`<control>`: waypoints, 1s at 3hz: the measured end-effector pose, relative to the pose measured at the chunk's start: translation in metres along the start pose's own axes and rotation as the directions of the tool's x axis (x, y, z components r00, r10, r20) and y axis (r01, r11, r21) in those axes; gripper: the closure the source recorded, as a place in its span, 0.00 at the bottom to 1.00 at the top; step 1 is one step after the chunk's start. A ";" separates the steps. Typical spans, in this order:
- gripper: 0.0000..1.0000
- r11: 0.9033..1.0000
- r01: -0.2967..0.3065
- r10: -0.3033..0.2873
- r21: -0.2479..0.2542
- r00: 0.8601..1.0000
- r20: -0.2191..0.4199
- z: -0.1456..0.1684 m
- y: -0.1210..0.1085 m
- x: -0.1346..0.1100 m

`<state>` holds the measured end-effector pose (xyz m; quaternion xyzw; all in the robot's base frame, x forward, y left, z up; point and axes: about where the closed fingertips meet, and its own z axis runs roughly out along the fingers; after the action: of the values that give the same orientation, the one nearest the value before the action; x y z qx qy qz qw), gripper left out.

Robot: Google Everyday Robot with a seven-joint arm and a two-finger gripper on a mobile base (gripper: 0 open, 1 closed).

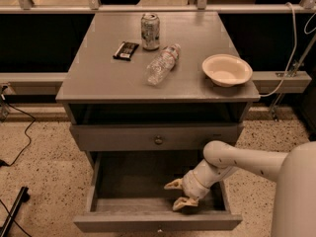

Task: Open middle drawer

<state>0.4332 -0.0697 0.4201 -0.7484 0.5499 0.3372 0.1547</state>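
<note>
The top drawer [123, 138] is a grey low front with a small round knob [158, 140]. It sits pushed in under a dark open slot below the tabletop. Beneath it the middle drawer [158, 222] is pulled far out, showing a plain grey inside. My gripper [176, 195] is down inside that middle drawer near its right side, below and right of the top drawer's knob. Its fingers [172, 184] are spread apart and hold nothing. My white arm [232, 161] reaches in from the right.
On the cabinet top [98, 78] stand a can [150, 31], a dark snack bar [125, 50], a lying clear bottle [162, 64] and a white bowl [226, 69]. A black cable [19, 132] runs over the speckled floor at left. A rail and wall stand behind.
</note>
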 end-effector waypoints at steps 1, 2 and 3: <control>0.38 1.000 0.000 0.000 0.000 1.000 0.000 -0.001 -0.002 0.000; 0.61 0.999 -0.005 0.008 0.049 0.998 -0.059 -0.020 0.002 0.003; 0.84 0.995 -0.013 0.024 0.098 0.992 -0.121 -0.042 0.003 0.006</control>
<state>0.4451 -0.1004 0.4476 -0.7540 0.5808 0.2653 0.1538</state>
